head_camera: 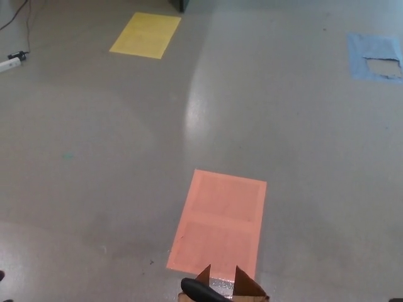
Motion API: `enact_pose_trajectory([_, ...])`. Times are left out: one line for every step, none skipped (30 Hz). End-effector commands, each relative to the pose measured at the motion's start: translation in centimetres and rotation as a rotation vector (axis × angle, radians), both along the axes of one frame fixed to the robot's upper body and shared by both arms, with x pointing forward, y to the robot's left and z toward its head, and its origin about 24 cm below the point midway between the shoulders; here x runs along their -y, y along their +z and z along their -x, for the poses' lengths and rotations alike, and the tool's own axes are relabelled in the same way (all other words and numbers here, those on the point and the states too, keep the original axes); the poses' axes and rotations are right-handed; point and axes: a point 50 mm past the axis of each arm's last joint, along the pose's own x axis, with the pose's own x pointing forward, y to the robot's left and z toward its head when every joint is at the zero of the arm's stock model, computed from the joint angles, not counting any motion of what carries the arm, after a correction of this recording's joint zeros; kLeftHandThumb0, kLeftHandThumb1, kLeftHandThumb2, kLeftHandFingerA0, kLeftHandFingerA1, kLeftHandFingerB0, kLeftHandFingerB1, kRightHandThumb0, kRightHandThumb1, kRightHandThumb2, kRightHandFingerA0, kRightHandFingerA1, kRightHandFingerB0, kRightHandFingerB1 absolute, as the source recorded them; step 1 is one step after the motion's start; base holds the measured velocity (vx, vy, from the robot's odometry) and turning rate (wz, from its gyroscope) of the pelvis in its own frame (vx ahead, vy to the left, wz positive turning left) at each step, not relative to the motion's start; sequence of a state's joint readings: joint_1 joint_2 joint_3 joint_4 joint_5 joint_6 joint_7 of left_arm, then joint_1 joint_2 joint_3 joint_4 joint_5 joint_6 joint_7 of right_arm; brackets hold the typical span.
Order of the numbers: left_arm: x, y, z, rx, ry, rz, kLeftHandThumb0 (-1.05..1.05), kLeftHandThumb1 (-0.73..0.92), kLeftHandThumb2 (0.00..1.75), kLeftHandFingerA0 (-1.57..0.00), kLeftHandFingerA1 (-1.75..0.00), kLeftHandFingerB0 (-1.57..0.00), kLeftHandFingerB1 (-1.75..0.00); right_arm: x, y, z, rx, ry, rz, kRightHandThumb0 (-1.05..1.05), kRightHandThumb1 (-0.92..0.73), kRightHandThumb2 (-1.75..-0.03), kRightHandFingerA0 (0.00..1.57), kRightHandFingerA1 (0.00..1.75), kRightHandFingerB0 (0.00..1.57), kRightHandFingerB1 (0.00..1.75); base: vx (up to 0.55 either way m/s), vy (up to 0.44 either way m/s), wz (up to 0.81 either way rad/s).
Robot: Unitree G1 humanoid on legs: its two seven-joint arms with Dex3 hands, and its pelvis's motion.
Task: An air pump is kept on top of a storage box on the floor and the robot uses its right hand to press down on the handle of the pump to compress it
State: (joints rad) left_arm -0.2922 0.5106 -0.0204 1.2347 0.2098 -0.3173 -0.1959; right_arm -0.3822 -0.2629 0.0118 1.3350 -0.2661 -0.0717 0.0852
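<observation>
At the bottom edge of the head view only the top of the setup shows. The black pump handle (pixel 200 290) lies across the frame's bottom, just left of centre. Behind it stand two brown cardboard flaps of the storage box (pixel 247 286), with a strip of silver tape between them. The rest of the pump and box is cut off by the frame. Only slivers of my hands show.
An orange rectangle (pixel 220 219) is marked on the grey floor just beyond the box. A yellow rectangle (pixel 145 34) lies far back left, a torn blue patch (pixel 375 56) far back right. A white power strip (pixel 11 61) with cables sits at the left edge.
</observation>
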Motion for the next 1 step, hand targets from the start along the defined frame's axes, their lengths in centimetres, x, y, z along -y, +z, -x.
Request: enact_pose_trajectory([-0.5,-0.1,0.38,-0.008,0.05,-0.001,-0.52,0.84,0.65,-0.23,-0.34,-0.15,-0.29,0.69,0.19,0.16,-0.01,-0.016,-0.007,-0.81,-0.78,-1.04,0.06,0.22,0.06,0.18,0.0,0.0,0.0])
